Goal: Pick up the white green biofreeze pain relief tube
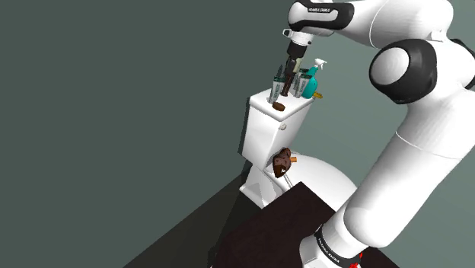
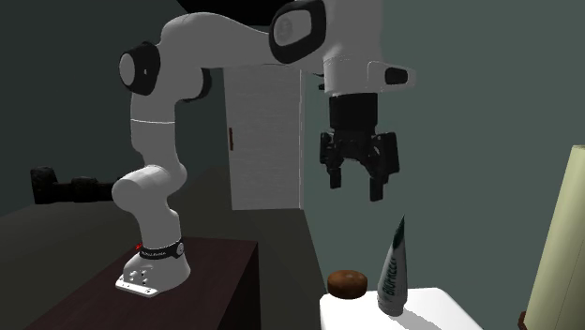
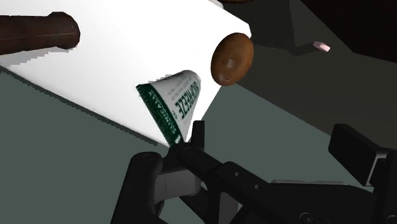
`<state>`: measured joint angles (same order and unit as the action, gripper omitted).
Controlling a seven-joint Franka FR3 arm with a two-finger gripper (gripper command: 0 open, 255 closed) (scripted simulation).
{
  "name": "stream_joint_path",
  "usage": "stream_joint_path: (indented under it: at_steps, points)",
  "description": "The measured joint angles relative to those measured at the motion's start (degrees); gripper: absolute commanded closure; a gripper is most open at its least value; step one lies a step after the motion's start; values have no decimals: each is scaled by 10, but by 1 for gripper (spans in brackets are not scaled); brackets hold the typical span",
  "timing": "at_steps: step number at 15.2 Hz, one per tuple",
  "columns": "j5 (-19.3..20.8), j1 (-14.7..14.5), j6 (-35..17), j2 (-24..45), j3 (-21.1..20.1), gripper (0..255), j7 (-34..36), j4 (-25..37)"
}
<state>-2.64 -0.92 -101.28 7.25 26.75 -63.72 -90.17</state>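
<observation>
First, from the shoulder view we see the gripper [image 1: 287, 90] hanging over the white toilet tank [image 1: 265, 129]. The white and green tube [image 1: 276, 87] stands upright on the tank's lid, just above a round brown object [image 1: 278, 107] and near a teal spray bottle [image 1: 310, 81].

Next, in the second exterior view, we find the fingers [image 2: 378, 178] spread apart and holding nothing. They are above the tube [image 2: 394, 272], which stands cap down just beside the brown object [image 2: 347, 282].

Finally, in the wrist view, we look down on the tube [image 3: 173, 102], which lies ahead of the parted fingers. It is untouched on the white lid [image 3: 114, 76], near the brown object [image 3: 232, 58].
</observation>
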Motion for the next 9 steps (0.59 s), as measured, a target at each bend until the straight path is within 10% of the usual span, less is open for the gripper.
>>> stream_joint_path:
  at_steps: [6,9]
  points:
    - [-92,69,73,179,-11,0,-120,232]
    - [-97,71,63,189,-15,0,-130,229]
